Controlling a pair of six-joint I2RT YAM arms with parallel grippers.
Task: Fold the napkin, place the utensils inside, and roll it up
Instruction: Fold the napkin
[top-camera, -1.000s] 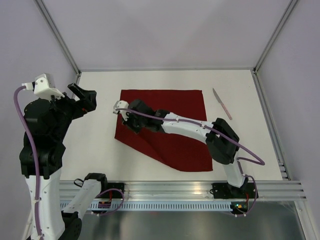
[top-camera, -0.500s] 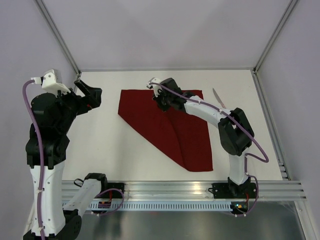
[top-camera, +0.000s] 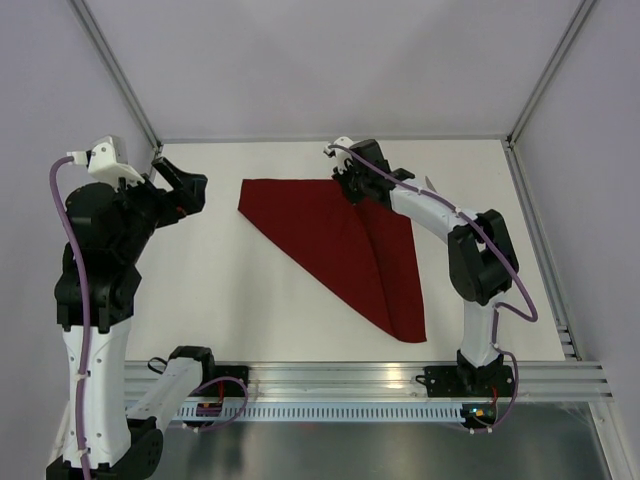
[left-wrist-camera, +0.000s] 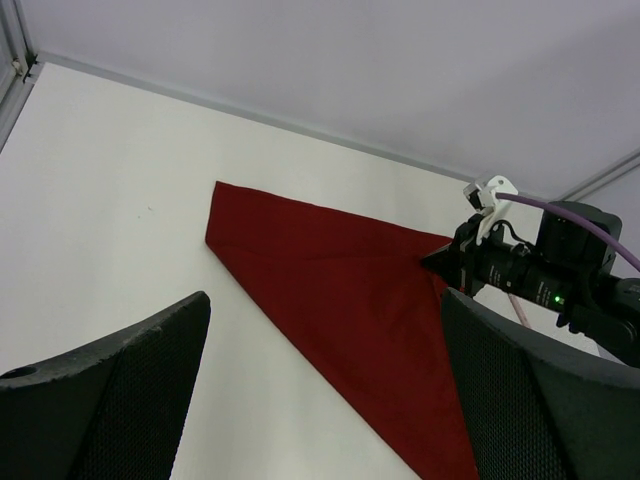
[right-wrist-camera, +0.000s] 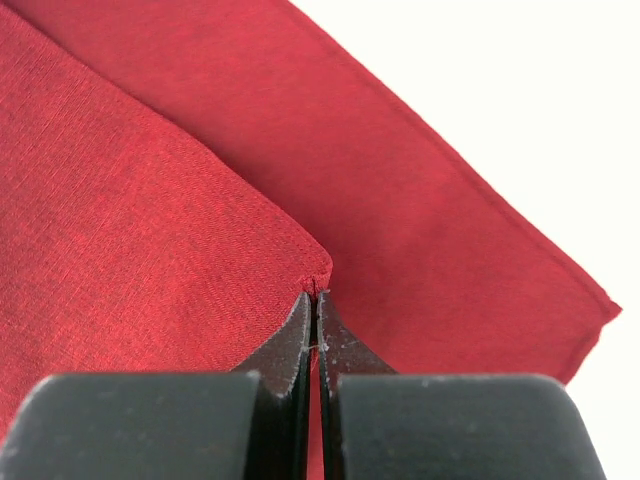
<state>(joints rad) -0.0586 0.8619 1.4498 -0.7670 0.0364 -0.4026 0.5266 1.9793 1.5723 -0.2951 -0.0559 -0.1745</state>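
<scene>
Maroon plain square cloth napkin (top-camera: 350, 235) mid diagonal fold: your right gripper (right-wrist-camera: 316, 300) jaws clamped on top layer's corner, lower layer's corner off to their right. Left gripper (left-wrist-camera: 320, 300) jaws wide apart, empty, napkin ahead. Next, likely: match corners, let go

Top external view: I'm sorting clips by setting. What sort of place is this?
Probably a robot lab test cell: a white table boxed in by plain pale panels, left arm and right arm bolted to an aluminium rail.
</scene>
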